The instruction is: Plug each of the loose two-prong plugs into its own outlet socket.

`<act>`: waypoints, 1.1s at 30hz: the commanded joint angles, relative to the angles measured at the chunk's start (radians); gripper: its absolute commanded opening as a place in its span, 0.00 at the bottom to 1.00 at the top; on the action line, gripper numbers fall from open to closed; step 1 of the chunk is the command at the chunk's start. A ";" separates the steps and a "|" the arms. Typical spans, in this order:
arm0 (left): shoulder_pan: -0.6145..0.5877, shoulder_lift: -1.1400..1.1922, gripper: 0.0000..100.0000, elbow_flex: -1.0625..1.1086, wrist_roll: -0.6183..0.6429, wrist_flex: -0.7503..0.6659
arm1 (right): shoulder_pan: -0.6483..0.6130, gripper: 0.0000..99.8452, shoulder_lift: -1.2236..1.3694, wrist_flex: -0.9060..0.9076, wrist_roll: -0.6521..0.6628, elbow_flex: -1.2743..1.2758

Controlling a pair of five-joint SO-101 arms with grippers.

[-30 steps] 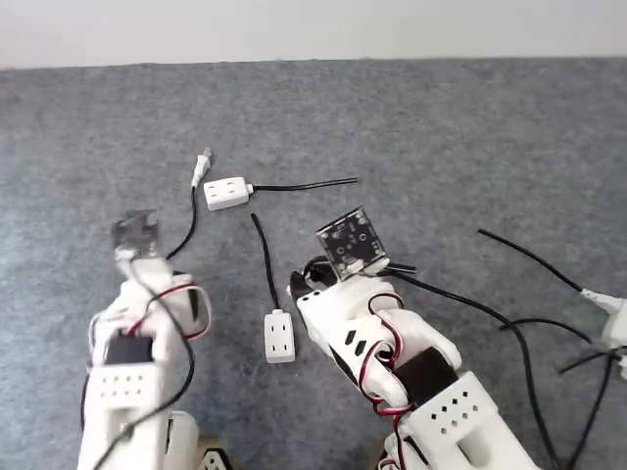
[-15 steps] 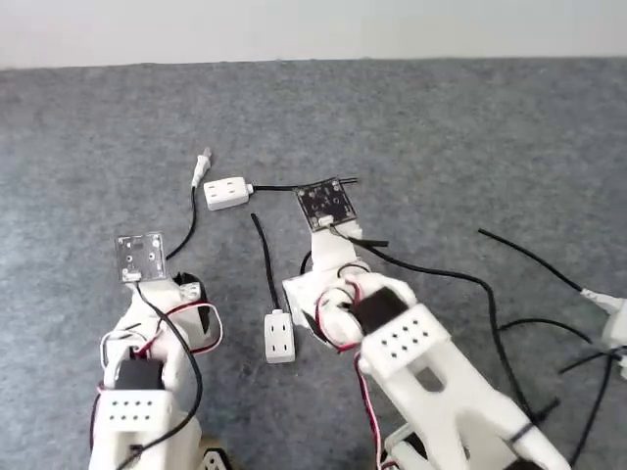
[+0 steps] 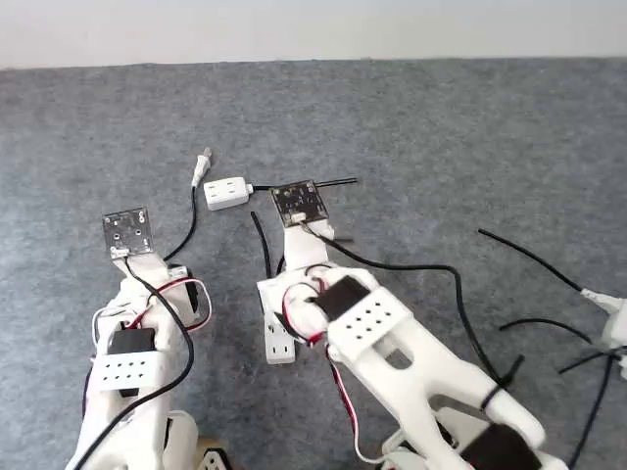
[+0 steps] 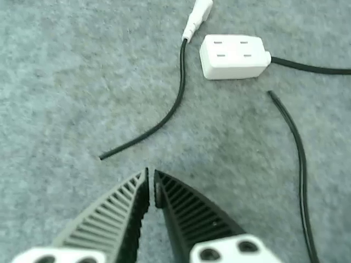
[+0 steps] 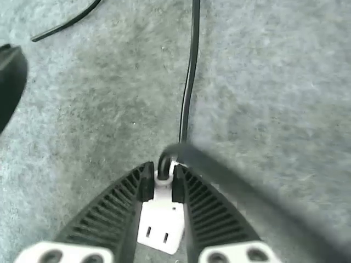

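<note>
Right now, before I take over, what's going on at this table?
The right gripper is clamped on the cord end of a loose plug over the near outlet block. The left gripper hangs shut and empty over the carpet, short of the far outlet block and a loose plug beside it. That plug is not yet in a socket.

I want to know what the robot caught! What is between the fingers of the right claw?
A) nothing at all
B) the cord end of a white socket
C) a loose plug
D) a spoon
C: in the right wrist view the right claw pinches a loose plug right where its black cord comes out.
</note>
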 commanded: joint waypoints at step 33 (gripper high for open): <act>0.003 0.011 0.02 -0.047 0.002 -0.028 | 0.039 0.01 0.033 -0.042 -0.006 -0.063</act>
